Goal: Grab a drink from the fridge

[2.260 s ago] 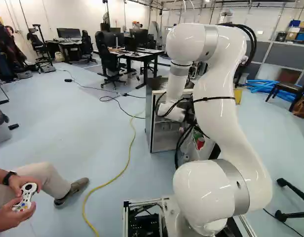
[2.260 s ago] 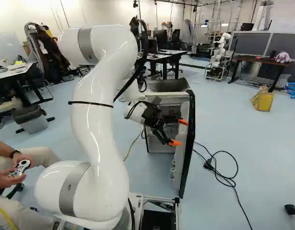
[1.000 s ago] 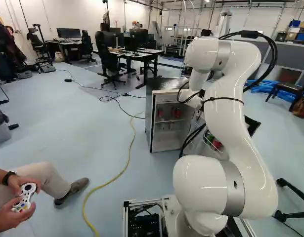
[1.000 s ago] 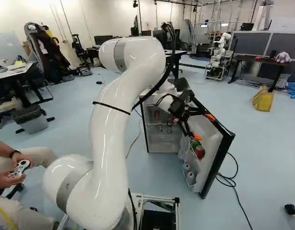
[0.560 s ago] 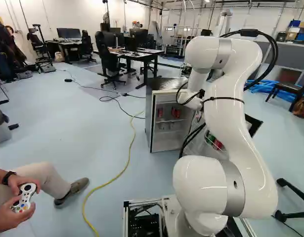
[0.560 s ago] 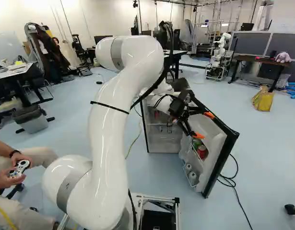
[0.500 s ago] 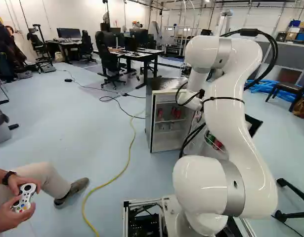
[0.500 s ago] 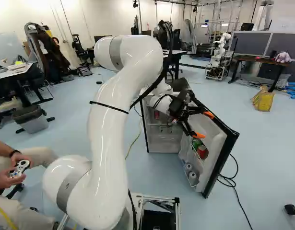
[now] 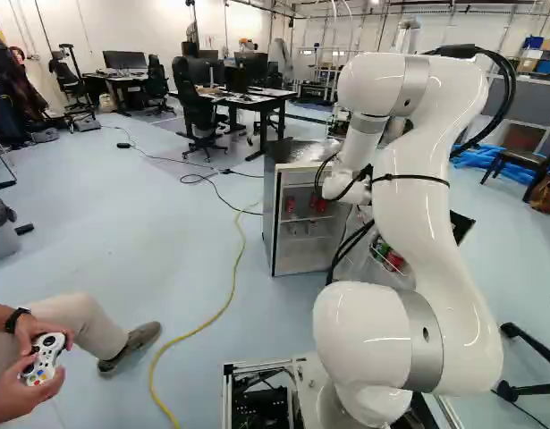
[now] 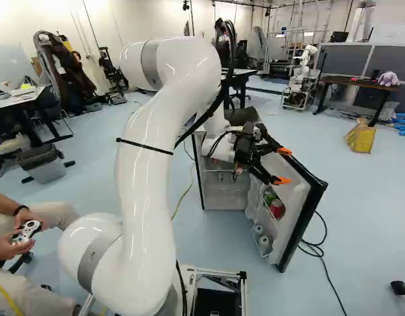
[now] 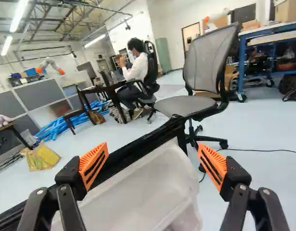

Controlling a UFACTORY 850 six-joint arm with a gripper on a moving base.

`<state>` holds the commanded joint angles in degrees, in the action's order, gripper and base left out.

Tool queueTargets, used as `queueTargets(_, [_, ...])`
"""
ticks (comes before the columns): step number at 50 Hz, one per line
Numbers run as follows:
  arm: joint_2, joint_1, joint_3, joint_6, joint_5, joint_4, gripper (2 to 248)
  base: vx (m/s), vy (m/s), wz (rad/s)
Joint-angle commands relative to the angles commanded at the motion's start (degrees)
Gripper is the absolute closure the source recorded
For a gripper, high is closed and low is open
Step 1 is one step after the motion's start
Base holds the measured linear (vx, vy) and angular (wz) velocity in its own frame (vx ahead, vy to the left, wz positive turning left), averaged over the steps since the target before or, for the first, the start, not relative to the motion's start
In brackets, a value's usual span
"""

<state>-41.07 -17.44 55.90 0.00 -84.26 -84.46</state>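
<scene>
Ahead of the arm, the fridge (image 9: 269, 214) stands with its door (image 10: 294, 201) swung wide. Above the door's inner side the hand (image 10: 282, 166) is released and empty, its fingers spread, a top corner of the door visible ahead between them; I can't tell whether they touch it. The drinks are inside: red cans (image 9: 291, 205) on a shelf, one near its left edge, and a red can (image 10: 277, 208) beside a green can (image 10: 269, 196) in the door rack.
</scene>
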Motion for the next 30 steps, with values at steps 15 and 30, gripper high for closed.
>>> queueTargets(15, [2.49,-0.70,-4.60,0.00,0.00,9.04,3,0.000,0.000,0.000])
queueTargets(30, [5.80,-0.58,-10.30,0.00,0.00,18.08,3,0.000,0.000,0.000])
